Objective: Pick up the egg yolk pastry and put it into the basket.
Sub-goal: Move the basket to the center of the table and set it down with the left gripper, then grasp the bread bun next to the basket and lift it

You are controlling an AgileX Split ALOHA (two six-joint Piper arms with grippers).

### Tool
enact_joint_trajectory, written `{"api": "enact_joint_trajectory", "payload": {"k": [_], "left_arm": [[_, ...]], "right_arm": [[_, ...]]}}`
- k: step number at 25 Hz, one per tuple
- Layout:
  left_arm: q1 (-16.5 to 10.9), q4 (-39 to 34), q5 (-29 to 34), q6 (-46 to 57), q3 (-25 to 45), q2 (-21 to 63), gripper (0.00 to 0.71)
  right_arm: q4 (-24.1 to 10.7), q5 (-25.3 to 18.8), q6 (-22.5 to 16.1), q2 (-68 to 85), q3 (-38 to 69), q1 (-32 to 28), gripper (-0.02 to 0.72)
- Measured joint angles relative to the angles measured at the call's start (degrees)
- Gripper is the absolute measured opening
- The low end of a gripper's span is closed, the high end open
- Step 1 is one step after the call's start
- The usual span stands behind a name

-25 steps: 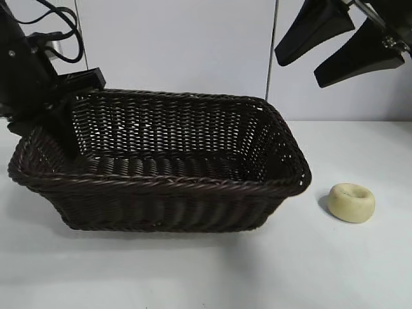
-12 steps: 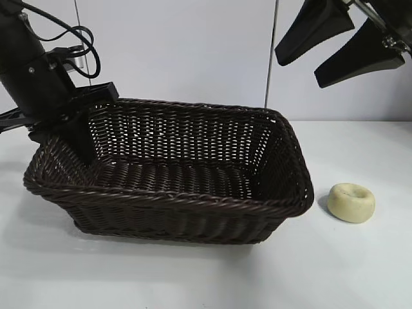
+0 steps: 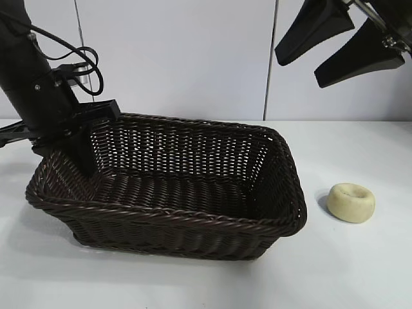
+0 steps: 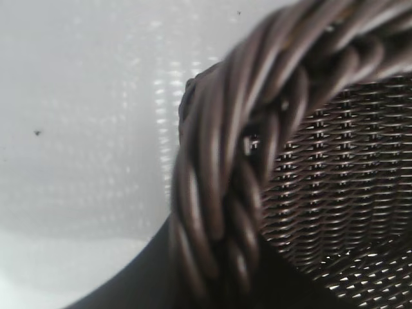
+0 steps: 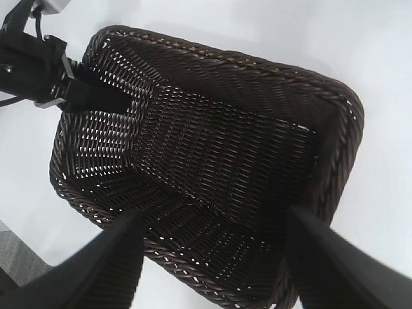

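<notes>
The dark brown wicker basket sits on the white table, slightly skewed. My left gripper is shut on the braided rim at the basket's left end, with one finger inside the wall. The same gripper shows in the right wrist view at the basket's far corner, one of its fingers lying inside the rim. The egg yolk pastry, a small cream puck with a dimple, lies on the table just right of the basket. My right gripper hangs open high above the basket's right end, and in its own view looks down into the basket.
A white wall with vertical seams stands behind the table. Black cables loop off the left arm. White table surface lies in front of and to the right of the pastry.
The left arm has dragged the basket's left end to the right and turned it a little. The pastry and the right gripper have stayed in place.
</notes>
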State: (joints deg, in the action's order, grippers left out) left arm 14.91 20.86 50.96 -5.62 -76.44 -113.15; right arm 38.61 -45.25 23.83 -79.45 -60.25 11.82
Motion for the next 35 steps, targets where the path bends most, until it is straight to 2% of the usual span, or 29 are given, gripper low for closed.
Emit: {"api": "enact_joint_trajectory", "payload": {"k": [4, 6, 9, 11, 13, 15, 19, 25, 31, 33, 35], "left_arm": [[0.0, 0.0, 0.0, 0.0, 0.0, 0.0, 0.102], [0.0, 0.2, 0.0, 0.0, 0.0, 0.0, 0.129], [0.0, 0.8, 0.0, 0.0, -0.2, 0.0, 0.261], [0.0, 1.1, 0.0, 0.0, -0.2, 0.0, 0.398], [0.0, 1.3, 0.0, 0.0, -0.3, 0.0, 0.501], [0.0, 1.3, 0.8, 0.0, -0.9, 0.0, 0.549], [0.0, -0.8, 5.4, 0.0, -4.7, 1.2, 0.574], [0.0, -7.1, 15.8, 0.0, -13.9, 3.0, 0.578], [0.0, -14.9, 17.1, 1.9, -16.7, 3.0, 0.578], [-0.8, -16.8, 17.3, 2.3, -16.7, 3.0, 0.578], [-2.8, -17.5, 17.5, 2.6, -16.7, 3.0, 0.578]], "right_arm": [[0.0, 0.0, 0.0, 0.0, 0.0, 0.0, 0.465], [0.0, 0.0, 0.0, 0.0, 0.0, 0.0, 0.465], [0.0, 0.1, 0.0, 0.0, 0.0, 0.0, 0.465], [0.0, 0.1, 0.0, 0.0, 0.0, 0.0, 0.465], [0.0, 0.1, 0.0, 0.0, 0.0, 0.0, 0.465], [0.0, 0.1, -0.1, 0.0, 0.0, 0.0, 0.465], [0.0, 0.1, -0.2, 0.0, 0.0, 0.0, 0.465], [0.0, 0.1, -0.2, 0.0, 0.0, 0.0, 0.465], [0.0, 0.0, -0.2, 0.0, 0.0, 0.0, 0.465], [0.0, 0.0, -0.2, 0.0, 0.0, 0.0, 0.465], [0.0, 0.0, -0.2, 0.0, 0.0, 0.0, 0.465]]}}
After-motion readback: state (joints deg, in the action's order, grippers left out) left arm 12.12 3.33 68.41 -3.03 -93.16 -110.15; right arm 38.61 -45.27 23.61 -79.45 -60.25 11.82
